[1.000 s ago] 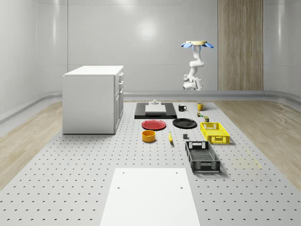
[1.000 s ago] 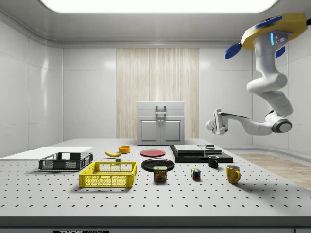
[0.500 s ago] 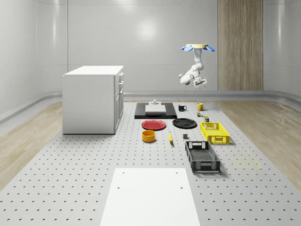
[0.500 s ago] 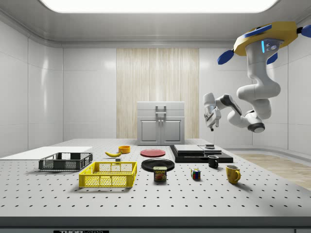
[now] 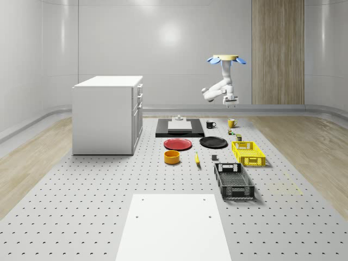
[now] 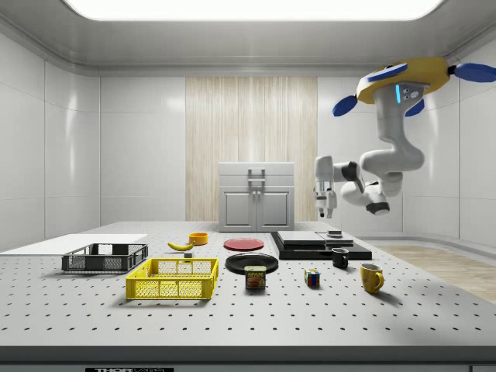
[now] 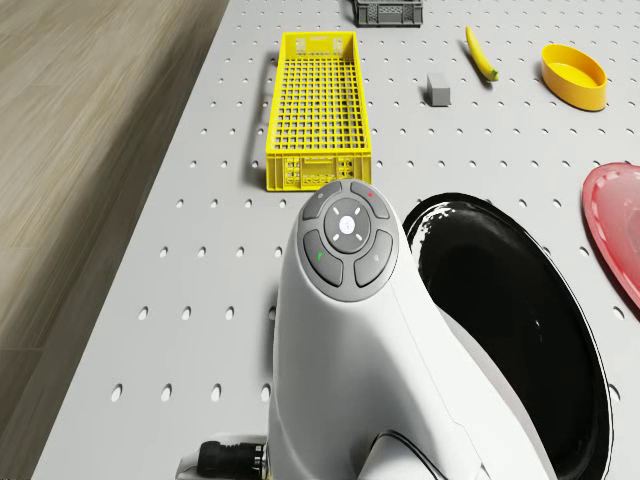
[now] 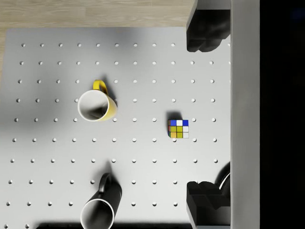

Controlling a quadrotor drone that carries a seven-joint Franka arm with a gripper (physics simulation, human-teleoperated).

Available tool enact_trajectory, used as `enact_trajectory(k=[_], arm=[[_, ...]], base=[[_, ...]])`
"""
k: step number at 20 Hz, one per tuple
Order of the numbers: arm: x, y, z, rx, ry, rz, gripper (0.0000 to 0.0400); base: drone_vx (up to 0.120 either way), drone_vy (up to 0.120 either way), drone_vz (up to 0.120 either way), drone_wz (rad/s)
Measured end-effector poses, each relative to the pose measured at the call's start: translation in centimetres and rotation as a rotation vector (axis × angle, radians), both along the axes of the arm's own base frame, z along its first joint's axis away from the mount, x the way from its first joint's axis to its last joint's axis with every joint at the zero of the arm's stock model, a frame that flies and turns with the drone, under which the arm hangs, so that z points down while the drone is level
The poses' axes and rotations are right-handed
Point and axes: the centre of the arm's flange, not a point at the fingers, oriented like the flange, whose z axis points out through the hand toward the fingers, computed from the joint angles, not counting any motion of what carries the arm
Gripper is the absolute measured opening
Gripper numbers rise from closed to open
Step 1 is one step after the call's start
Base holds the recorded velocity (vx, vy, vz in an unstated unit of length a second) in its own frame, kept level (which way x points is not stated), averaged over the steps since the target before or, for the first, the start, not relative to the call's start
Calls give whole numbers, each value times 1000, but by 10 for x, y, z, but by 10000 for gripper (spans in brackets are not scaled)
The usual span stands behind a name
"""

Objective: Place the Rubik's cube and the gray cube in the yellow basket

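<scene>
The Rubik's cube (image 8: 178, 129) lies on the perforated table to one side of a yellow mug (image 8: 97, 105) and a black mug (image 8: 101, 205); it also shows as Rubik's cube (image 6: 312, 278) and Rubik's cube (image 5: 231, 131). My drone (image 6: 403, 77) hovers high over the table's far end. The gripper (image 6: 323, 208) points down, well above the cube, and is open with nothing in it; its fingers (image 8: 206, 28) stand wide apart in the wrist view. The gray cube (image 7: 438, 89) sits beside the yellow basket (image 7: 316, 110), also seen as gray cube (image 5: 214, 158) and yellow basket (image 5: 248, 153).
A black plate (image 7: 510, 300), a red plate (image 5: 178, 143), a banana (image 7: 480, 52) and a yellow bowl (image 7: 574, 76) lie mid-table. A spam can (image 6: 255, 277) stands near the yellow basket. A black basket (image 5: 234, 181) sits nearer the front, a white cabinet (image 5: 107, 114) at the whole-scene view's left.
The drone has drifted toward the side view's left. The arm has folded in, and the gripper has turned from pointing sideways to pointing straight down over the Rubik's cube.
</scene>
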Motion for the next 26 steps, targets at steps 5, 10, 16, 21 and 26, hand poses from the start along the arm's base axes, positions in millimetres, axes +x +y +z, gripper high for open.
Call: enact_trajectory(k=[5,10,16,21,26], arm=[[0,-3,0,-33,1,-1,400],[0,-5,0,-46,2,-1,400],[0,-5,0,-52,2,-1,400],[0,-5,0,-54,2,-1,400],[0,-5,0,-54,2,-1,400]], base=[[0,0,-120,0],[48,0,-120,0],[47,-53,-120,0],[0,0,-120,0],[0,-48,-120,0]])
